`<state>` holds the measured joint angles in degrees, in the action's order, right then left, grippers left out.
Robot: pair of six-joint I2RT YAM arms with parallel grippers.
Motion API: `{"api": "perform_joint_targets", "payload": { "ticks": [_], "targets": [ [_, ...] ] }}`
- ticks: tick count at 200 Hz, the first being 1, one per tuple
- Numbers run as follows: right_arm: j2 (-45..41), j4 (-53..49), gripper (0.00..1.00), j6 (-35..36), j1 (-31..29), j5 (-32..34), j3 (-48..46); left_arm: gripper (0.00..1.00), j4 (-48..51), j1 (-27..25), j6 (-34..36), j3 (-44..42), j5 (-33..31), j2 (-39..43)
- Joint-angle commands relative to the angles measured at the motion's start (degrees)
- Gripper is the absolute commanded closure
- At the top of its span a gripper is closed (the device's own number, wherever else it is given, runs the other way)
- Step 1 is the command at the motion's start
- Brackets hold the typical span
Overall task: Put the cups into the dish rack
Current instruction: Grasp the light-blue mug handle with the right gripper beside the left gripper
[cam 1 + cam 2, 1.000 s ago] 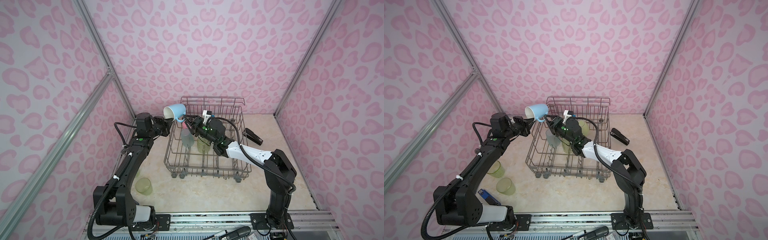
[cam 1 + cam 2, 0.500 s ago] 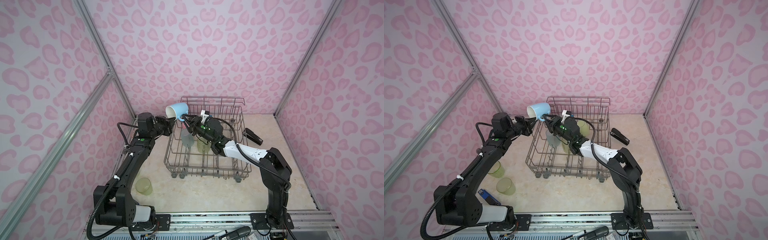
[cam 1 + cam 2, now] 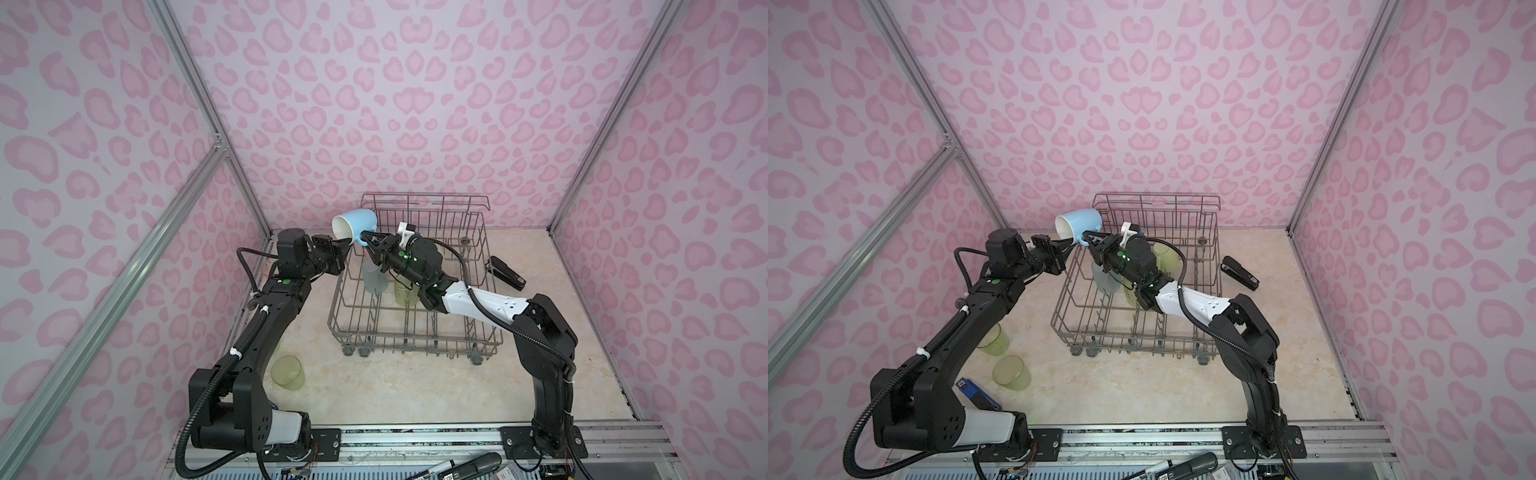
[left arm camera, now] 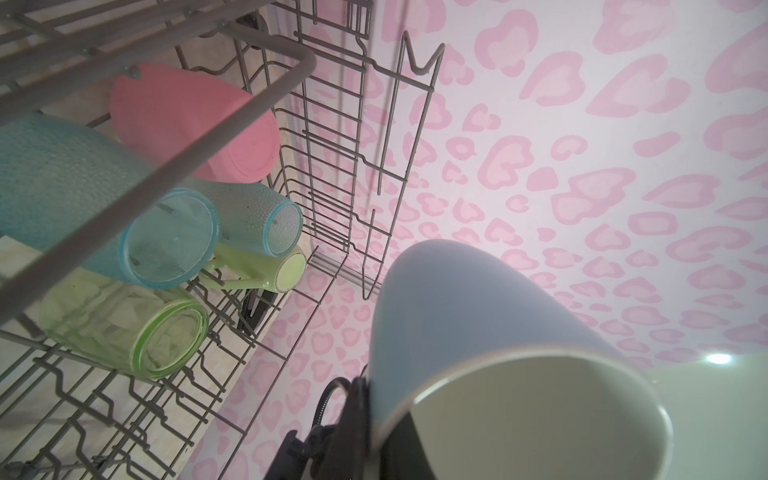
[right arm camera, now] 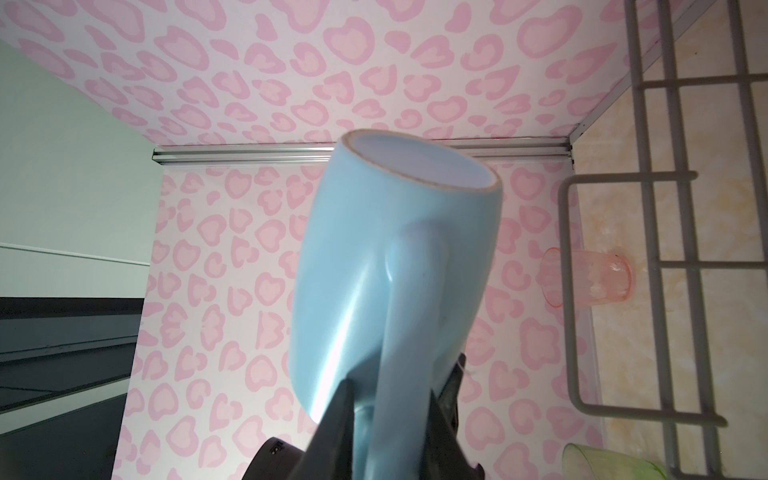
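Pink-patterned walls, marble-look tabletop (image 3: 395,395). Blue mug (image 3: 353,226) aloft, tilted, over 11 o'clock corner of dish rack (image 3: 415,337). Left end effector (image 3: 348,246) clamped on mug rim. Right end effector (image 3: 367,239) straddles handle; firm grip cannot be told.

Handover judged in hand: confirm handle grip before freeing rim, then seat mug mouth-down on free tines.

Left wrist view alone shows teal tumblers (image 4: 166,237), pink cup (image 4: 195,124), green mug (image 4: 270,272) racked. Right wrist view alone shows salmon cup (image 5: 586,282) on tabletop beyond rack wall. Top view adds green tumbler (image 3: 287,372) at 7 o'clock.
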<state>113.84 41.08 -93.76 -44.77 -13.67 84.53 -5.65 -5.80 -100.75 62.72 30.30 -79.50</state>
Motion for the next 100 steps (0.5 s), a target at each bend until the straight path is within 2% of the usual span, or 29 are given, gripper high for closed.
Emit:
{"api": "perform_joint_targets", "payload": {
  "ticks": [1, 25, 58, 80, 100],
  "targets": [
    [0.77, -0.63, 0.81, -0.55, -0.17, -0.05, 0.11, 0.97, -8.18, -0.44, 1.44, -0.05, 3.26, 0.17],
    [0.59, -1.21, 0.86, -0.31, -0.09, 0.22, 1.46, 0.97, -8.3, -0.49, 2.39, -0.14, 3.21, 0.4],
    [0.02, -2.5, 0.98, 1.0, -0.13, 0.99, 2.07, 0.97, -7.86, -0.47, 4.53, -0.48, 2.82, 0.97],
    [-0.32, -2.65, 1.0, 2.16, -0.13, 1.33, 2.39, 0.97, -6.78, -0.49, 7.37, 0.09, 2.57, 1.12],
    [-0.97, -3.7, 1.0, 3.85, -0.04, 1.79, 2.38, 0.9, -5.8, -0.52, 9.57, 0.72, 3.0, 0.8]
  ]
}}
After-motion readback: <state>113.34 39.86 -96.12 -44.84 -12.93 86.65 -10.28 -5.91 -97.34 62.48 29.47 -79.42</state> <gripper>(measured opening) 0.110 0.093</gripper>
